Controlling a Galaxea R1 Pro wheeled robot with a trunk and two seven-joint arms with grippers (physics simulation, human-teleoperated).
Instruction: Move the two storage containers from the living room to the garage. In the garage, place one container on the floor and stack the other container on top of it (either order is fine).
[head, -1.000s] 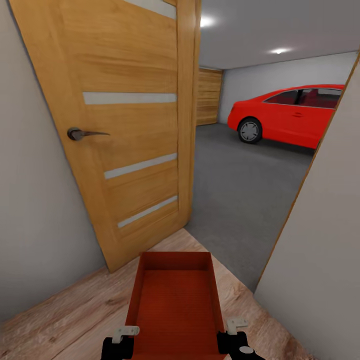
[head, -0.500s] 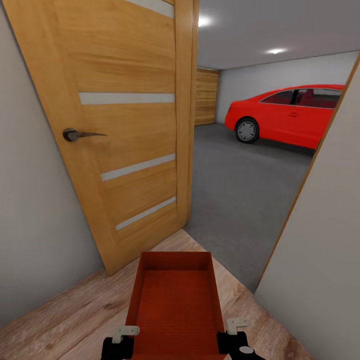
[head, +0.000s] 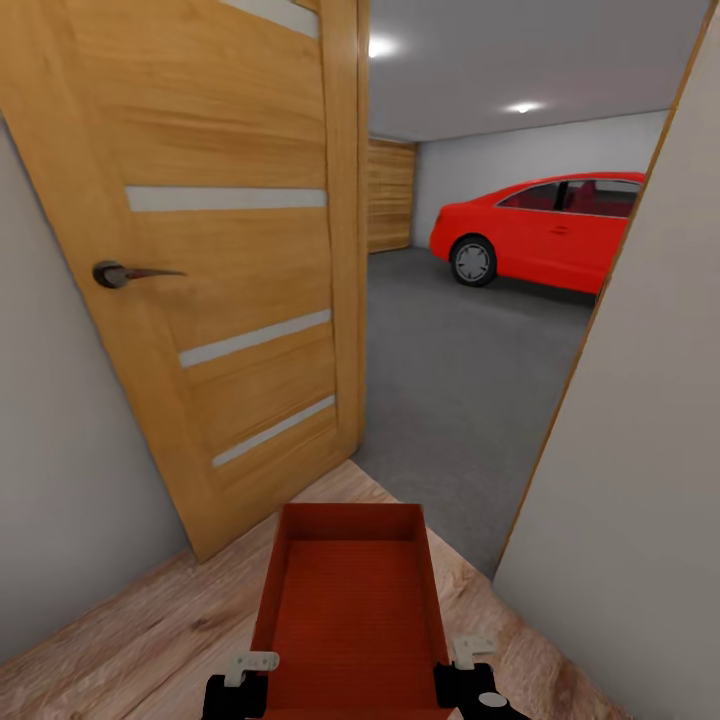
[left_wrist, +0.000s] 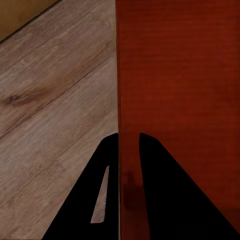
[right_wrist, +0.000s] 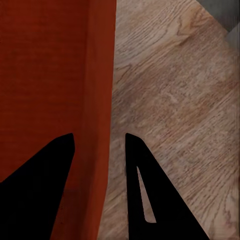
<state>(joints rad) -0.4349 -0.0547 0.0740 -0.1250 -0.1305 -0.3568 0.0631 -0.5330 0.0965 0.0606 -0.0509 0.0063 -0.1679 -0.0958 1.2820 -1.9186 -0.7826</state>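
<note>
Even soft render light, two bright ceiling spotlights (head: 380, 46), faint shadows, slight blur

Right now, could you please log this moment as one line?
phase: carrying | held: red-orange open-top storage container | left pincer, right pincer: gripping walls | ahead: open wooden door, garage

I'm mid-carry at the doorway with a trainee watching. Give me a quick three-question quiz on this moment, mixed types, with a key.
1. True or false: the storage container is held by one hand alone.
2. Multiple choice: what lies directly beyond the open wooden door? A) a blue sofa B) a grey floor with a red car C) a staircase
3. Short answer: which part of the container does each hand grip?

Key
1. False: the left hand and right hand both hold it.
2. B
3. A side wall: in each wrist view the two fingers straddle one thin wall, left hand on the left wall, right hand on the right wall.
</note>
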